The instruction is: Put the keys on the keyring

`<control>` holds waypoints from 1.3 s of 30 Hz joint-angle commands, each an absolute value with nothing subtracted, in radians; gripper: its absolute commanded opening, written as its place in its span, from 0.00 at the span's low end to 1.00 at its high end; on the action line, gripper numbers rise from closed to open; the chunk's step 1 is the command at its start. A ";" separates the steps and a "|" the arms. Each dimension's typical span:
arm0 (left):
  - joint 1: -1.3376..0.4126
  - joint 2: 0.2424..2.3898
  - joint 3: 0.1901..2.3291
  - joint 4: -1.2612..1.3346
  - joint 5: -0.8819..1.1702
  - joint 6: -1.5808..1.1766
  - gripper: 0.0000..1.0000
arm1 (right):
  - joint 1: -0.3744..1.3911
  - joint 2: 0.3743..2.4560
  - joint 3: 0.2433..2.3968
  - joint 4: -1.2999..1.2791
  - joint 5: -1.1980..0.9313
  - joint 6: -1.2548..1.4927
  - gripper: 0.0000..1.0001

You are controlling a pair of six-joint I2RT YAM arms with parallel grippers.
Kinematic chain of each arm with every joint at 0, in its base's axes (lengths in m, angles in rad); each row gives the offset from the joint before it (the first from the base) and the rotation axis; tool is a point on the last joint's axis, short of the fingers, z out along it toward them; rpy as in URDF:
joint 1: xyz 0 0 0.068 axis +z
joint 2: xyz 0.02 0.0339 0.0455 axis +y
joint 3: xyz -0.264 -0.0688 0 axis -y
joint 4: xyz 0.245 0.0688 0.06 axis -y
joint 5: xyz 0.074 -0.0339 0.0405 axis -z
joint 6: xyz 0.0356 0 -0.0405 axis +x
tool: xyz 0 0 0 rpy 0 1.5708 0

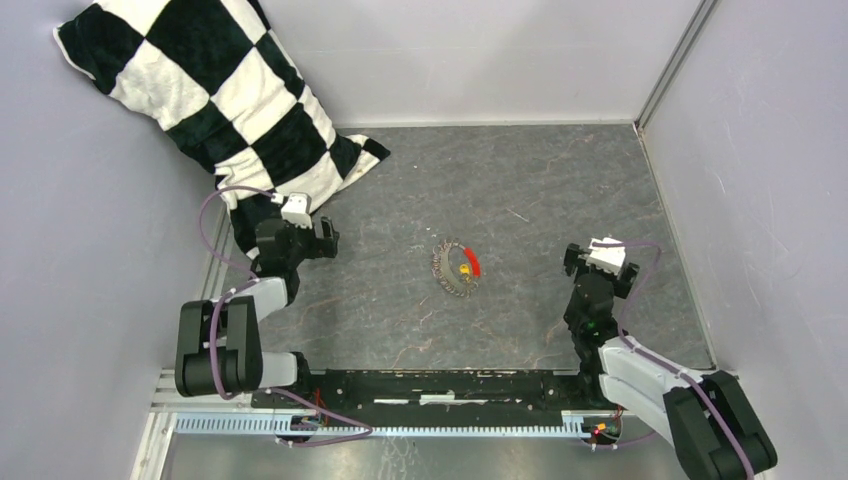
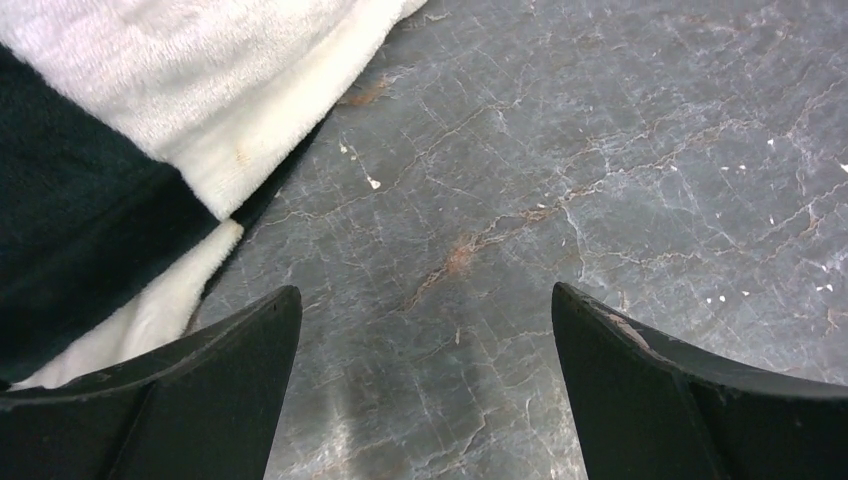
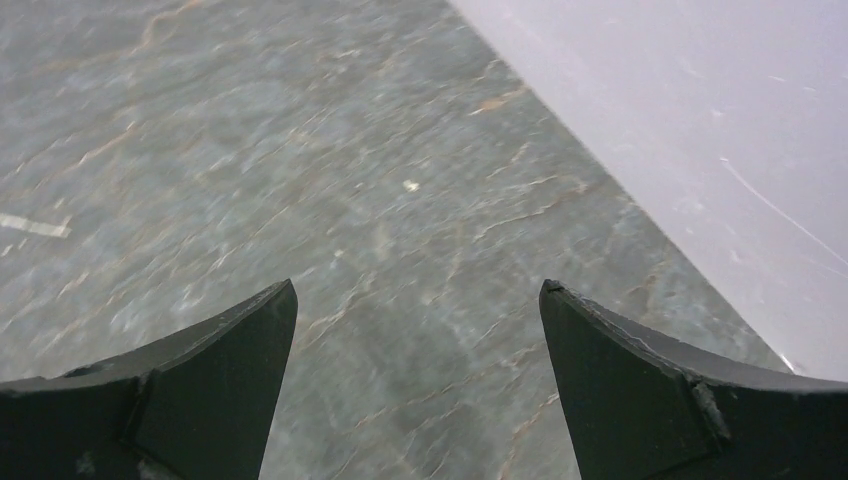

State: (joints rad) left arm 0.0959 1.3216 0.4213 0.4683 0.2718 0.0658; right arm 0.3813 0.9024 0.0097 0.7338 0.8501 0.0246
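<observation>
The keyring (image 1: 455, 270), a thin silvery beaded ring with a short red sleeve on its right arc, lies flat on the grey table in the top view, midway between the arms. The tiny key with the yellow-orange head (image 1: 465, 268) lies inside the ring, by the red sleeve; whether it is threaded on I cannot tell. My left gripper (image 1: 322, 238) is open and empty, well left of the ring, beside the pillow; in its wrist view (image 2: 425, 300) only bare table lies between the fingers. My right gripper (image 1: 580, 262) is open and empty, right of the ring (image 3: 417, 295).
A black-and-white checkered pillow (image 1: 225, 95) leans in the back left corner, its edge near the left gripper (image 2: 130, 150). Pale walls enclose the table on the left, back and right (image 3: 700, 120). A black rail (image 1: 440, 385) runs along the near edge between the arm bases.
</observation>
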 commanded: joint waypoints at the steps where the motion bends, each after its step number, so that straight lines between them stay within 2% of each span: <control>1: 0.099 1.377 0.394 0.817 0.304 -0.018 1.00 | 0.292 0.962 -0.060 0.931 0.886 0.029 0.98; 3: 0.098 1.404 0.370 0.871 0.309 -0.015 1.00 | 0.269 1.029 -0.065 1.003 0.859 -0.038 0.98; 7: 0.098 1.456 0.234 1.144 0.313 -0.012 1.00 | 0.247 1.128 -0.098 1.160 0.791 -0.135 0.98; 13: 0.097 1.559 0.101 1.502 0.279 -0.035 1.00 | 0.240 1.175 -0.081 1.183 0.713 -0.151 0.98; 16: 0.096 1.548 0.084 1.502 0.243 -0.040 1.00 | 0.239 1.203 -0.091 1.258 0.680 -0.152 0.98; 18: 0.097 1.566 0.073 1.552 0.230 -0.049 1.00 | 0.239 1.274 -0.149 1.445 0.629 -0.199 0.98; 21: 0.096 1.555 0.123 1.444 0.220 -0.049 1.00 | 0.241 1.423 -0.161 1.642 0.574 -0.249 0.98; 24: 0.082 1.552 0.225 1.235 0.168 -0.046 1.00 | 0.171 1.376 -0.072 1.374 0.493 -0.165 0.98; 25: 0.057 1.554 0.231 1.225 0.142 -0.031 1.00 | 0.131 1.377 -0.073 1.383 0.444 -0.143 0.98; 39: 0.043 1.538 0.219 1.231 0.135 -0.022 1.00 | 0.128 1.369 -0.081 1.391 0.442 -0.147 0.98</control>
